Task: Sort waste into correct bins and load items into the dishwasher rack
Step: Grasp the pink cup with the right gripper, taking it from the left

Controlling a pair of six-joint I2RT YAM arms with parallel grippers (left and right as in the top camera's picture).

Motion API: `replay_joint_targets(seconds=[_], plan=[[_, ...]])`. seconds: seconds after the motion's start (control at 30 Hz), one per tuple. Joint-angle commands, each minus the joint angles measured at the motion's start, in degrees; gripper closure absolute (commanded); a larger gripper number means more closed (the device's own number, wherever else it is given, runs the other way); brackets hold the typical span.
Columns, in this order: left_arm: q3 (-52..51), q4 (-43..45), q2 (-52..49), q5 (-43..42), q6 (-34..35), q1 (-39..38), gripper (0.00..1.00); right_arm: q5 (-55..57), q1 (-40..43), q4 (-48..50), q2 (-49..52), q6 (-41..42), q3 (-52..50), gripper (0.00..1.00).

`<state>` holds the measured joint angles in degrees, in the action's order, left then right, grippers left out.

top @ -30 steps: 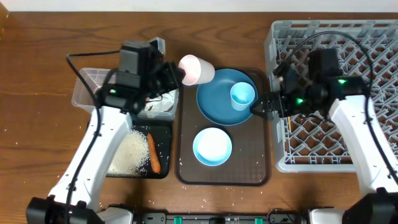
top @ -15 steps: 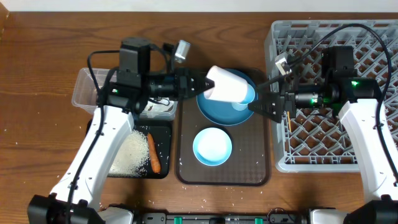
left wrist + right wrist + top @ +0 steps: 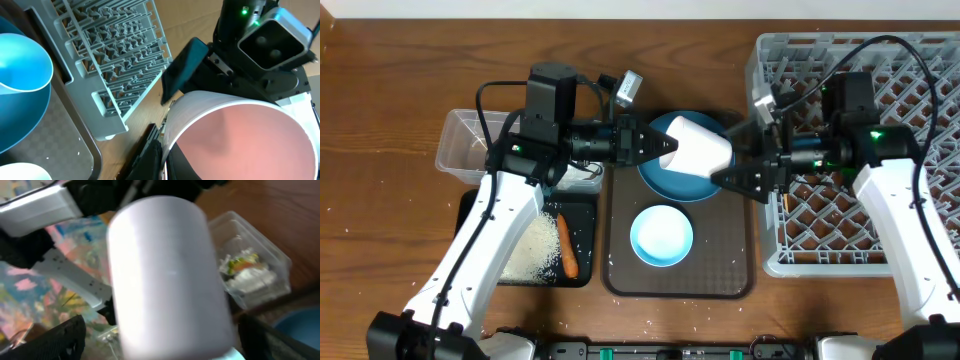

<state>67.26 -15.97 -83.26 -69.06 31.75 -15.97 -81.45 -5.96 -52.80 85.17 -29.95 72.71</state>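
My left gripper [image 3: 658,146] is shut on the rim of the pink cup [image 3: 698,149] and holds it on its side above the round blue plate [image 3: 665,185]. In the left wrist view one finger [image 3: 162,150] is inside the cup's pink interior [image 3: 240,140]. My right gripper [image 3: 738,158] is open, with its fingers on either side of the cup's base; the cup [image 3: 170,280] fills the space between its jaws [image 3: 170,342]. The light blue cup [image 3: 20,65] stands on the plate, hidden in the overhead view. The light blue bowl [image 3: 661,236] sits on the brown tray [image 3: 680,285]. The grey rack [image 3: 890,60] is at the right.
The clear tub [image 3: 465,150] holds tissues and the wrapper [image 3: 245,267]. The black tray [image 3: 582,275] holds rice [image 3: 525,250] and the carrot [image 3: 566,246]. A chopstick [image 3: 787,200] lies at the rack's left edge. Rice grains are scattered near the front edge.
My left arm swung the pink cup right, from beside the tub to above the blue plate. My right gripper turned towards it and now has its open fingers around the cup's base.
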Motion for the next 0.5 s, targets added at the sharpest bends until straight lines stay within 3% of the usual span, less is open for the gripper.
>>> replay_joint_targets(seconds=[0.0, 0.2, 0.47], plan=[[0.13, 0.50, -0.17, -0.81, 0.44, -0.13, 0.94, -3.67, -1.03, 0.15, -0.74, -0.98, 1.27, 0.09], [0.13, 0.50, -0.17, -0.81, 0.44, -0.13, 0.94, -3.67, -1.03, 0.09, -0.74, -0.96, 1.27, 0.22], [0.13, 1.16, -0.17, -0.81, 0.46, -0.13, 0.94, -3.34, -1.68, -0.13, -0.72, -0.98, 1.18, 0.23]])
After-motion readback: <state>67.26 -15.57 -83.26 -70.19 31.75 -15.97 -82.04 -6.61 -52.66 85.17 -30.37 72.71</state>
